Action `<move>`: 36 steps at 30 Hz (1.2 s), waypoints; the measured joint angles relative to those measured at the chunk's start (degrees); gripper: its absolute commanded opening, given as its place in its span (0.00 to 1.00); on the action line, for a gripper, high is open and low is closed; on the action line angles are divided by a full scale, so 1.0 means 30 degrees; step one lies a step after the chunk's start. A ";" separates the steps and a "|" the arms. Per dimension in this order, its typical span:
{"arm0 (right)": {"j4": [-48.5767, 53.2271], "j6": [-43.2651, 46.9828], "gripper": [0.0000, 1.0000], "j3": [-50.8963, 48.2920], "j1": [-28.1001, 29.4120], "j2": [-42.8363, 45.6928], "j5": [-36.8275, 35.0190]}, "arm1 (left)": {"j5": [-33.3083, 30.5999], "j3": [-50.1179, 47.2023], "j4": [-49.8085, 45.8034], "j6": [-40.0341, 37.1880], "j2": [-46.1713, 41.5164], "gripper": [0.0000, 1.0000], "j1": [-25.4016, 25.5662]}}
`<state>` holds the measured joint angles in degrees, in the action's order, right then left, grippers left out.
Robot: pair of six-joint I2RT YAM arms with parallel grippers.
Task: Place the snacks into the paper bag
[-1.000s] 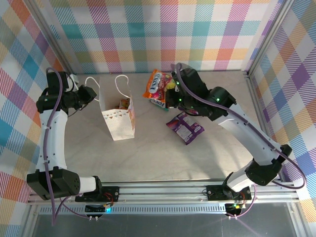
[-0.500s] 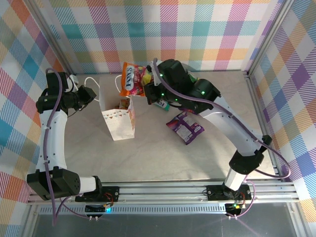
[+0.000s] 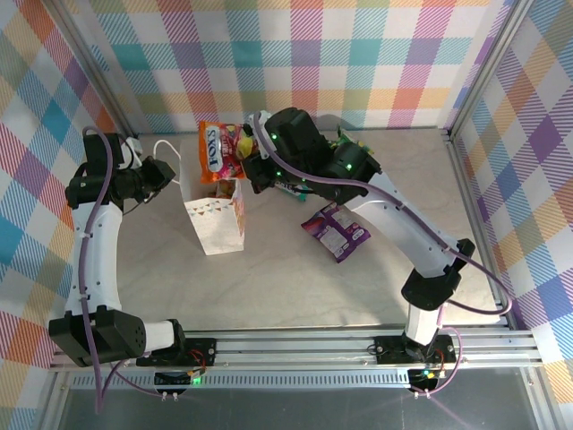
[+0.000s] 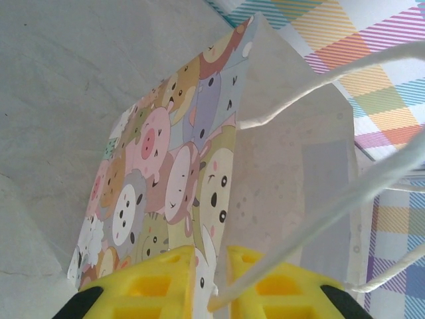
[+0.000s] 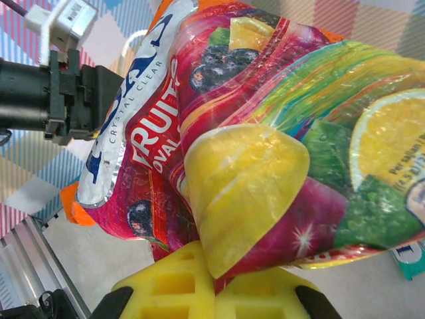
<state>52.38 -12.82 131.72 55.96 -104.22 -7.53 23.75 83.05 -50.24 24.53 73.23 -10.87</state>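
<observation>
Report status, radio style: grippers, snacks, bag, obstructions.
Left gripper nearly shut on paper bag handle. Right gripper shut on orange-red snack packet, held near bag mouth. Purple packet on table. No obstruction seen.

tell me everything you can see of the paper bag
The paper bag is white paper, with pastel cartoon animal faces on one side panel and a bunting strip across the front. It stands upright on the table, mouth open, white cord handles up, a small snack visible inside. The left hand is nearly shut on one of its handles; the right hand holds an orange-red packet over the mouth.
</observation>
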 measured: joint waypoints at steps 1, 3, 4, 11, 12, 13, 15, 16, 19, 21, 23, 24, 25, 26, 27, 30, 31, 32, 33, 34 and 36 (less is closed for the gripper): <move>-0.0102 0.0117 0.00 0.0182 0.0000 -0.0131 0.0233 | 0.0051 -0.0015 -0.0044 0.0029 -0.0087 0.19 -0.0022; -0.0153 0.0393 0.00 0.0772 0.0000 -0.0546 0.0641 | 0.0080 -0.0015 -0.0109 0.0029 -0.0197 0.19 -0.0051; -0.0189 0.0525 0.00 0.1129 0.0036 -0.0809 0.0831 | 0.0080 -0.0015 -0.0168 0.0029 -0.0240 0.19 -0.0051; -0.0503 0.1268 0.00 0.1894 0.0291 -0.2237 0.1749 | 0.0080 -0.0138 -0.0284 -0.0029 -0.0459 0.20 -0.0051; -0.0546 0.1326 0.00 0.1967 0.0306 -0.2404 0.1814 | 0.0080 -0.0138 -0.0284 -0.0036 -0.0459 0.20 -0.0051; -0.0597 0.1428 0.00 0.2120 0.0306 -0.2616 0.1887 | 0.0087 -0.0138 -0.0284 -0.0036 -0.0459 0.20 -0.0051; -0.0772 0.1515 0.00 0.2273 0.0328 -0.2885 0.2011 | 0.0087 -0.0138 -0.0284 -0.0044 -0.0459 0.20 -0.0051; -0.0882 0.1545 0.00 0.2280 0.0342 -0.2965 0.2069 | 0.0087 -0.0138 -0.0284 -0.0044 -0.0459 0.20 -0.0051; -0.1188 0.1581 0.00 0.2426 0.0342 -0.3169 0.2273 | 0.0087 -0.0138 -0.0299 -0.0058 -0.0459 0.20 -0.0051; -0.1545 0.1574 0.00 0.2535 0.0342 -0.3337 0.2433 | 0.0095 -0.0138 -0.0350 -0.0109 -0.0459 0.20 -0.0051; -0.1872 0.1559 0.00 0.2834 0.0342 -0.3679 0.2601 | 0.0102 -0.0131 -0.0525 -0.0146 -0.0459 0.20 -0.0051; -0.1960 0.1515 0.00 0.3024 0.0342 -0.3869 0.2637 | 0.0102 -0.0131 -0.0641 -0.0197 -0.0452 0.20 -0.0051; -0.2033 0.1501 0.00 0.3308 0.0342 -0.4153 0.2681 | 0.0109 -0.0131 -0.0743 -0.0255 -0.0452 0.20 -0.0051; -0.2091 0.1479 0.00 0.3592 0.0342 -0.4452 0.2681 | 0.0138 -0.0131 -0.0772 -0.0328 -0.0452 0.20 -0.0051; -0.2135 0.1435 0.00 0.3738 0.0342 -0.4648 0.2674 | 0.0168 -0.0131 -0.0772 -0.0372 -0.0452 0.20 -0.0051; -0.2222 0.1355 0.00 0.3883 0.0342 -0.5122 0.2667 | 0.0248 -0.0131 -0.0780 -0.0481 -0.0452 0.20 -0.0051; -0.2229 0.1311 0.00 0.3898 0.0342 -0.5289 0.2667 | 0.0255 -0.0131 -0.0780 -0.0488 -0.0452 0.20 -0.0051; -0.2229 0.1282 0.00 0.3942 0.0342 -0.5421 0.2667 | 0.0255 -0.0131 -0.0787 -0.0503 -0.0452 0.20 -0.0051; -0.2229 0.1282 0.00 0.4000 0.0342 -0.5574 0.2652 | 0.0262 -0.0131 -0.0787 -0.0532 -0.0452 0.20 -0.0051; -0.2237 0.1282 0.00 0.4029 0.0342 -0.5676 0.2579 | 0.0270 -0.0131 -0.0801 -0.0539 -0.0452 0.20 -0.0051; -0.2200 0.1290 0.00 0.4029 0.0342 -0.5748 0.2317 | 0.0270 -0.0124 -0.0874 -0.0539 -0.0452 0.20 -0.0051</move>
<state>45.78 -8.95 143.81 56.99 -121.47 -0.58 24.56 82.67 -52.86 22.92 71.88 -11.03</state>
